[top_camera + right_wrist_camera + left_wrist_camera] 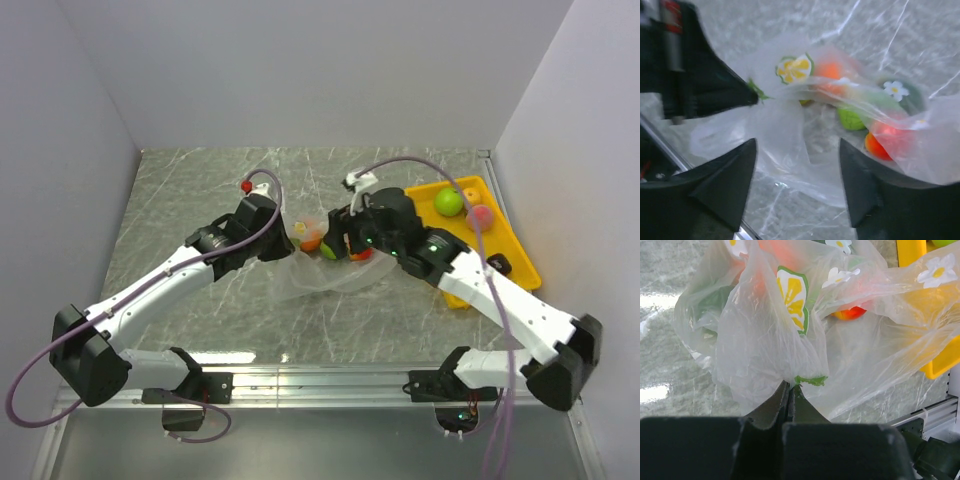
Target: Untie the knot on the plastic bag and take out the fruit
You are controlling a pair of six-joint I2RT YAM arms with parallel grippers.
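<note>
The clear plastic bag (315, 275) with printed lemon slices and daisies lies crumpled at the table's middle. Through the film I see fruit: an orange one (830, 72), a green one (850, 119) and a red-orange one (880, 142). My left gripper (790, 385) is shut on a pinch of the bag's film (765, 340) at a green printed edge, holding it up. My right gripper (797, 145) stands open just above loose film (785, 125), its fingers either side of it, close to the left gripper (747, 95). I cannot make out the knot in any view.
A yellow tray (500, 240) lies at the right with a green apple (449, 202) and a pink fruit (480, 214) in it. White walls close in the grey marbled table on three sides. The two arms meet over the bag.
</note>
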